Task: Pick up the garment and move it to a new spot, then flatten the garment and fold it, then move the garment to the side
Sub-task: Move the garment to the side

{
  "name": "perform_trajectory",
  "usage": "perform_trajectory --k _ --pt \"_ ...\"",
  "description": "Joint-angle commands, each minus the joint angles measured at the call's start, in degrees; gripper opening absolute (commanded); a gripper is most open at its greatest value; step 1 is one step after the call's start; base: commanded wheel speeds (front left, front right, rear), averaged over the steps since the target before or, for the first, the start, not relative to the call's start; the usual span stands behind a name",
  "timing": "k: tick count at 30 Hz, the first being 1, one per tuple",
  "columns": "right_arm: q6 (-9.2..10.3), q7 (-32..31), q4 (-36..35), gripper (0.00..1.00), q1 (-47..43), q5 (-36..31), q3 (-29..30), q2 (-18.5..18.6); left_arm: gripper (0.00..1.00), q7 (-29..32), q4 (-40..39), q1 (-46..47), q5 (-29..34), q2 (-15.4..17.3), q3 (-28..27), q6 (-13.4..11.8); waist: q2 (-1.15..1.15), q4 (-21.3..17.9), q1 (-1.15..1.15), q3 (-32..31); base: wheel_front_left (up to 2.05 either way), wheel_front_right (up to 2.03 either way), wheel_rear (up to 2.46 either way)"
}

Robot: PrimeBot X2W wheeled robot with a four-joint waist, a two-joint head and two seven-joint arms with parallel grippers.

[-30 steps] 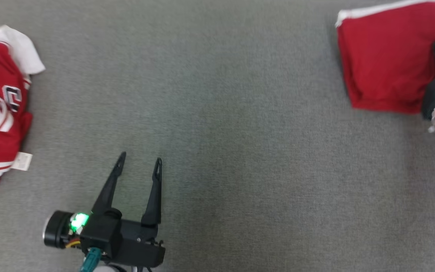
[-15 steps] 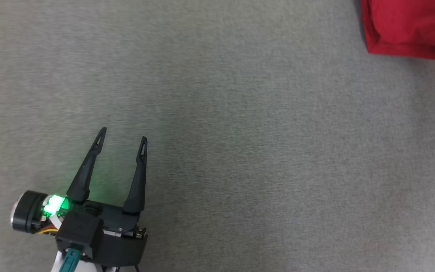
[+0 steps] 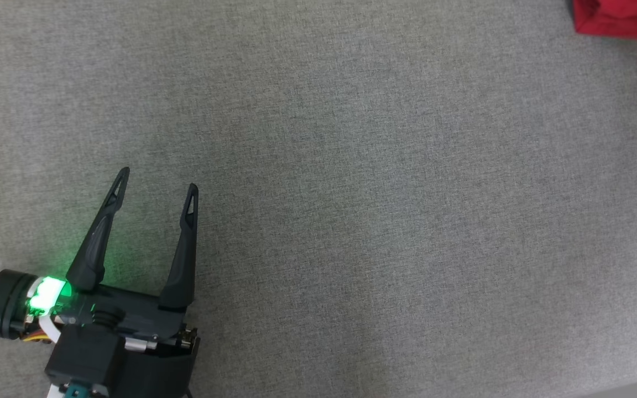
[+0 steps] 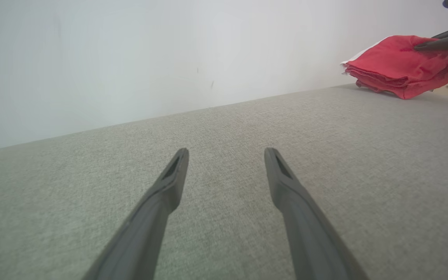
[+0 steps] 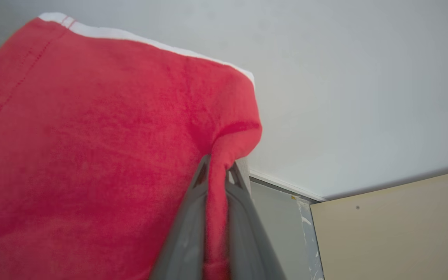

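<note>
**Right hand clamped on the red garment at the far right corner; left hand spread wide over the grey worktop**

The folded red fabric garment with a white trimmed edge (image 5: 91, 136) is pinched by the right hand (image 5: 219, 163). In the right wrist view its two dark fingers stand closed together on a ridge of cloth that bulges up between their tips. The rest of the garment spreads to the left of the fingers in that view, the white trim (image 5: 130, 37) running along its upper edge.

In the head view only a red corner of the garment (image 3: 622, 22) shows, at the upper right. It lies well apart from the left hand (image 3: 158, 178), which sits at the lower left with its fingers pointing up the view. The left hand's fingers are apart, with nothing between them, over the grey woven-fabric worktop (image 3: 385, 221). A green light (image 3: 47, 290) glows at that hand's base.

The left wrist view shows the garment as a stack of several layers at the far right, by a plain white wall (image 4: 130, 58), its lower layers seeming to meet the worktop. Whether it rests there fully or is partly lifted cannot be told. Dark fingers reach onto its top from the right.
</note>
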State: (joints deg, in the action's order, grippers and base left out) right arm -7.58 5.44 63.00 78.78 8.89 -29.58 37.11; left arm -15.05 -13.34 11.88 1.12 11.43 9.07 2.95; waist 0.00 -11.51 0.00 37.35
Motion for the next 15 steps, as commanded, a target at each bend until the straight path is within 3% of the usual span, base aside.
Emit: perform_trajectory --k 1,9,10,11,12,15 --pt "0.18 -0.3 0.2 0.0 1.2 -0.4 -0.2 0.4 1.0 -0.1 -0.1 0.1 0.4 0.4 -0.1 -0.4 0.0 -0.3 0.0 0.5 0.0 0.0 0.0" --pt "0.18 -1.2 1.8 0.0 2.8 -1.3 -1.4 0.2 1.0 -0.1 -1.1 -0.1 -0.1 0.9 0.0 -1.4 0.0 0.0 0.0 0.8 0.0 0.0 0.0" --pt "0.18 -0.9 1.9 0.2 2.9 -1.5 -1.5 0.3 1.0 -0.1 -1.1 0.0 -0.2 0.9 0.0 -1.5 0.0 0.1 0.0 0.8 0.0 0.0 0.0" --pt "0.17 -0.6 1.9 0.78 3.0 -1.6 -1.4 0.2 1.0 -0.1 -1.0 0.0 -0.3 1.0 0.0 -1.6 0.0 0.2 0.0 0.8 0.0 0.0 0.0" --pt "0.18 -0.4 2.1 1.0 3.0 -1.8 -1.2 0.1 1.0 -0.1 -1.0 0.1 -0.4 1.1 0.0 -1.7 0.0 0.2 0.0 0.8 0.0 0.0 0.0" --pt "0.18 -0.3 2.4 1.0 3.0 -2.1 -1.1 0.0 1.0 -0.1 -0.9 0.1 -0.5 1.1 0.1 -1.9 0.0 0.2 0.0 0.6 0.0 0.0 0.0"
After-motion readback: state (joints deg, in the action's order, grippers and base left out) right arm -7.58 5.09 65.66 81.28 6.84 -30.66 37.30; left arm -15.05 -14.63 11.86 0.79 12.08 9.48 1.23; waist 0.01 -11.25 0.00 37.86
